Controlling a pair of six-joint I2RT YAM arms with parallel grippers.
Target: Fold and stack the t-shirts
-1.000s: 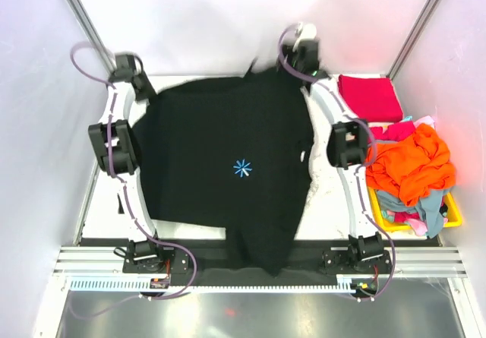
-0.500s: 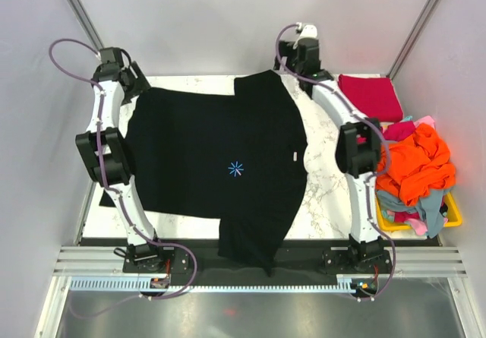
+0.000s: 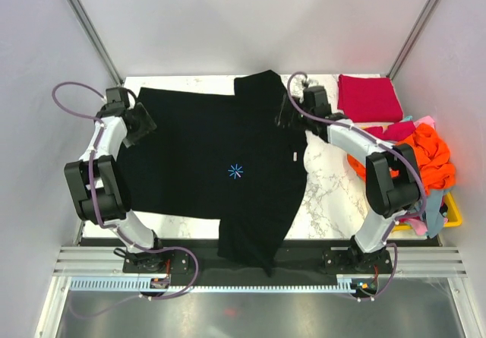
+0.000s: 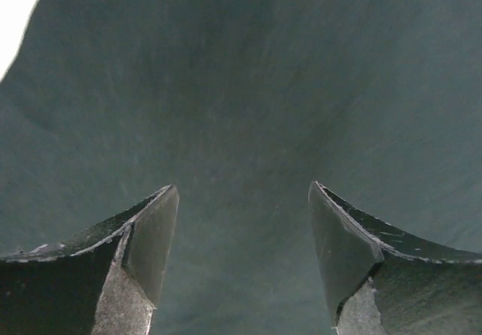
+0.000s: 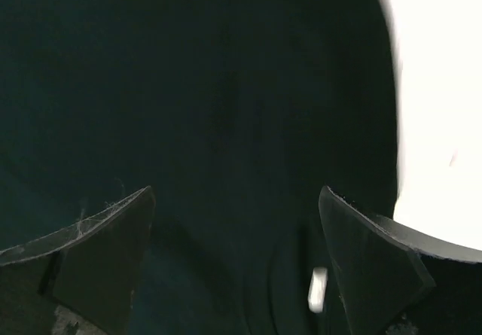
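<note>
Cloth covers most of the tabletop: the large black t-shirt lies spread flat on the marble table. A blue star print sits at its middle, one flap hangs over the near edge at 6 o'clock, and a sleeve reaches toward 12.

At 2 o'clock a folded crimson t-shirt rests on the far right corner, apart from the black one. At 3 to 4 o'clock the yellow basket holds a heap, with an orange t-shirt on top and pink cloth and light blue cloth around it. The right arm's elbow stands in front of this heap and hides part of it.

From above, the left gripper sits over the shirt's 9 o'clock edge and the right gripper over its 1 o'clock edge, but the finger gaps do not show there. The wrist views give them — the left gripper and the right gripper both have their fingers spread wide, holding nothing, with dark fabric beneath. Only the right wrist view shows a small white tag on the cloth and bare table at 3 o'clock.
</note>
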